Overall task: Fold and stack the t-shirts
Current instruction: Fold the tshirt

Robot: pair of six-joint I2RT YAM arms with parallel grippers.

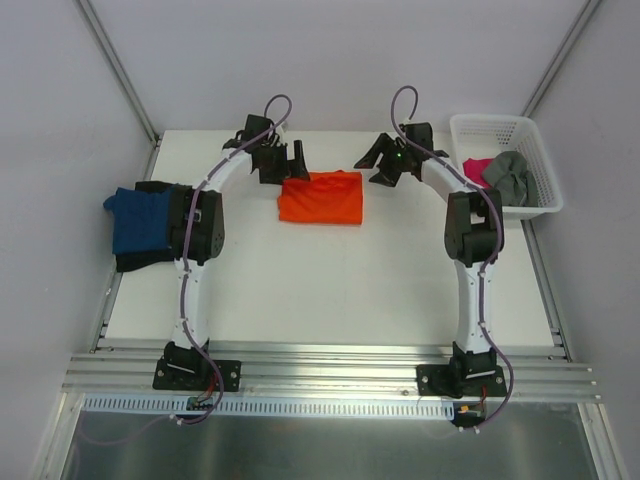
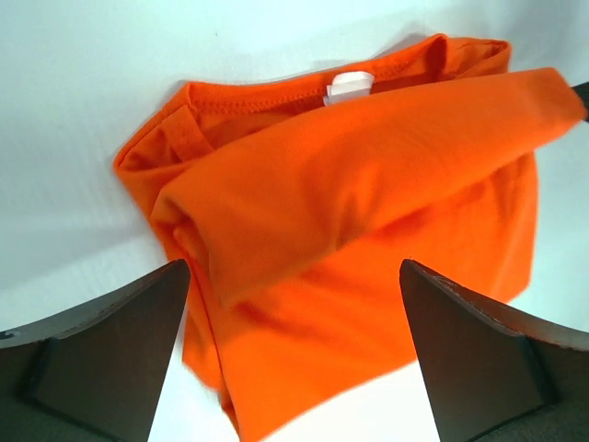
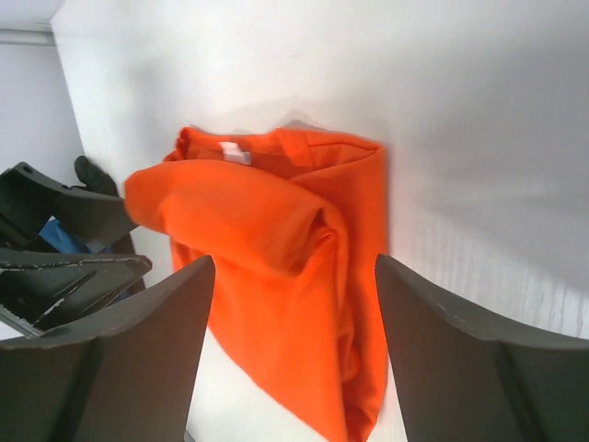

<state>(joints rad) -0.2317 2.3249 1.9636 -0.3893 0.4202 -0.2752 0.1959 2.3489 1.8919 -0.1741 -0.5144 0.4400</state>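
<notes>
A bright orange t-shirt (image 1: 322,198) lies folded into a rough rectangle at the back middle of the table. Its top layer has rolled over loosely, collar label showing (image 2: 350,86). My left gripper (image 1: 292,162) hovers just above the shirt's left back corner, open, nothing between its fingers (image 2: 294,276). At the shirt's right back corner my right gripper (image 1: 380,162) is also open and holds nothing (image 3: 294,267). A dark blue t-shirt (image 1: 140,218) lies folded on a black one (image 1: 140,262) at the table's left edge. Magenta (image 1: 474,170) and grey (image 1: 508,176) t-shirts sit crumpled in the basket.
The white lattice basket (image 1: 500,128) stands at the back right corner of the table. The left arm's elbow (image 1: 200,225) hangs over the blue and black stack. In the right wrist view the left gripper (image 3: 55,239) shows at the left edge.
</notes>
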